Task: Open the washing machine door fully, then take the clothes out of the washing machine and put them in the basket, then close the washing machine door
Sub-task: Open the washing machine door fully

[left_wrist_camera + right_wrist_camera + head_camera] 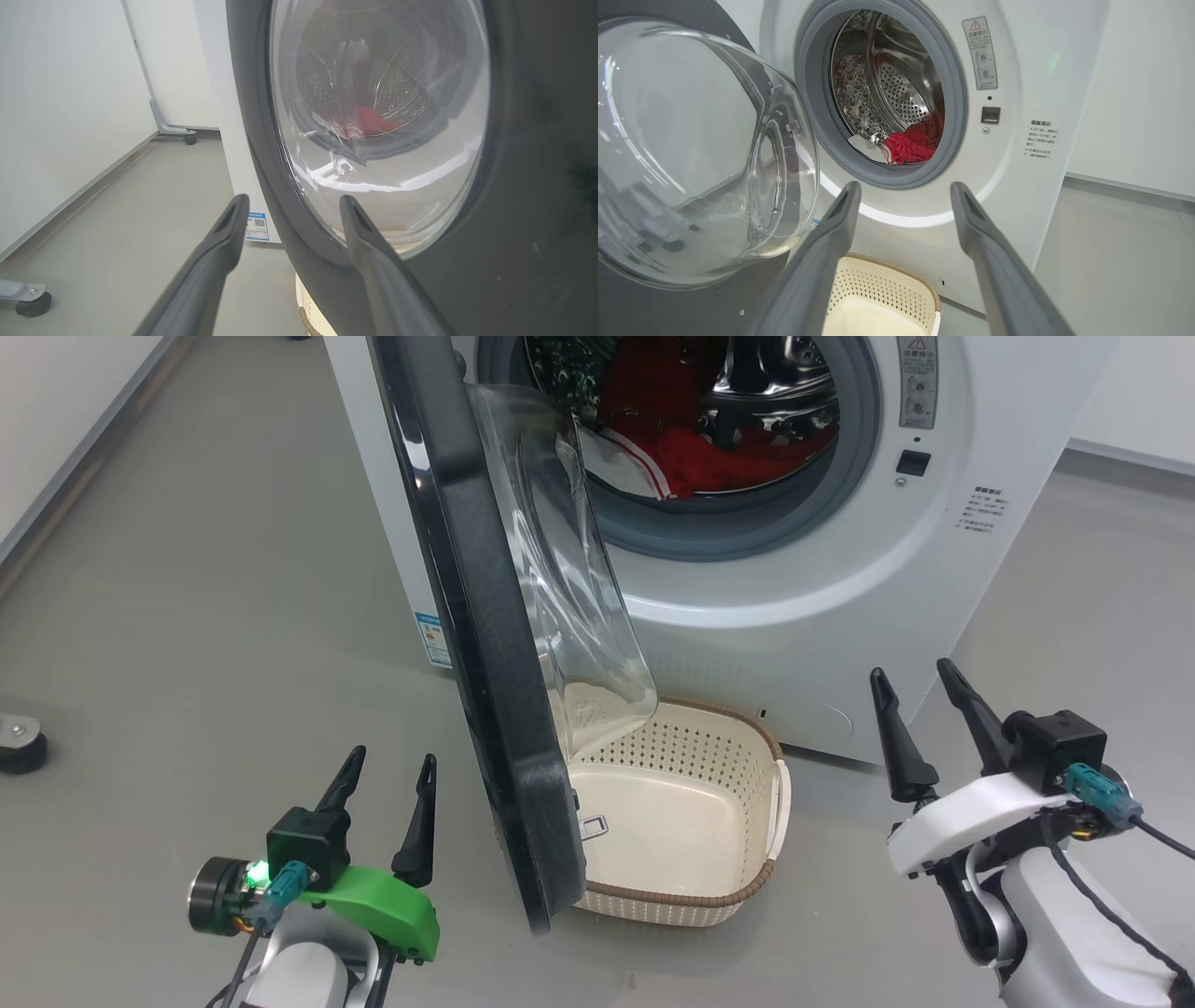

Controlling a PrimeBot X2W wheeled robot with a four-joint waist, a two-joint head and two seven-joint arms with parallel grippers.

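**Black-rimmed washing machine door (485, 644) only half open**

The door hangs over the left part of the basket (695, 751), at one o'clock from the left gripper (392, 758). Red clothes (709, 439) lie inside the washing machine (840, 616), at eleven o'clock from the right gripper (911, 670). Both grippers are spread and empty. Reaching in now may knock the glass bowl (569, 569).

Dark tapered fingers (417, 831) sit on a green left bracket (387, 901) and a white right shell (962, 814), with teal cable plugs (1100, 793).
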